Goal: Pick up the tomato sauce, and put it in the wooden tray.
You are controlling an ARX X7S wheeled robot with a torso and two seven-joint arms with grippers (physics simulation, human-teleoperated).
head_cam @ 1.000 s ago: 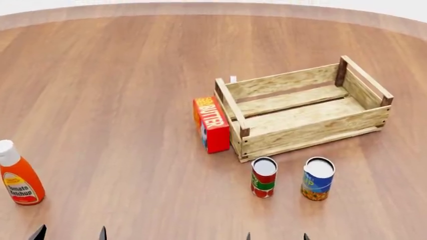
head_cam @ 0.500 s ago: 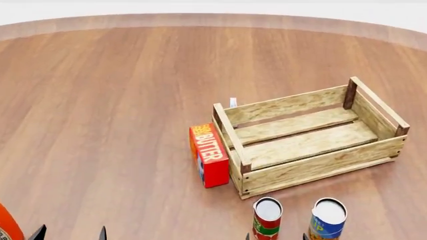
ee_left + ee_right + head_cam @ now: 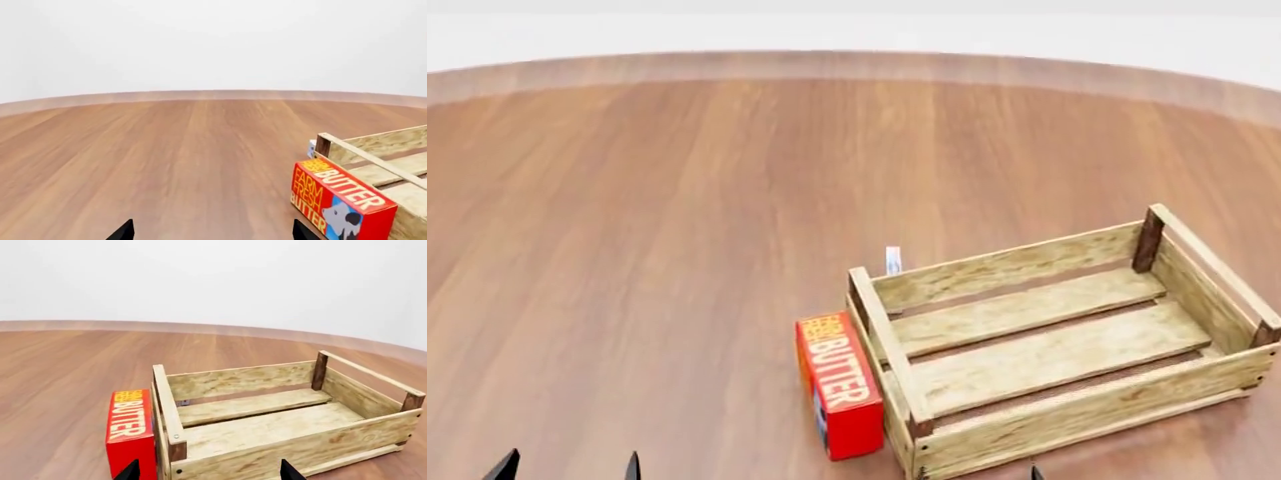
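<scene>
The tomato sauce can is out of view in all three views. The wooden tray [image 3: 1005, 268] of pale slats with darker corner posts stands at the right of the head view and is empty. It also shows in the right wrist view [image 3: 237, 378] and partly in the left wrist view [image 3: 373, 161]. My left gripper [image 3: 569, 469] is open and empty at the bottom left edge, with only its tips showing; its tips also show in the left wrist view [image 3: 212, 233]. My right gripper [image 3: 978, 476] is open and empty just short of the tray's near wall, as in the right wrist view [image 3: 209, 473].
A red butter box [image 3: 838, 385] stands against the tray's left end; it also shows in the left wrist view [image 3: 340, 201] and the right wrist view [image 3: 130, 432]. A small white and blue object [image 3: 893, 260] stands behind the tray's far left corner. The brown wooden tabletop [image 3: 667, 220] stretches away to the left and rear.
The head view has lifted, so everything slid down the picture. The two cans and the ketchup bottle have dropped out of the bottom edge. The gripper tips stay at the bottom edge.
</scene>
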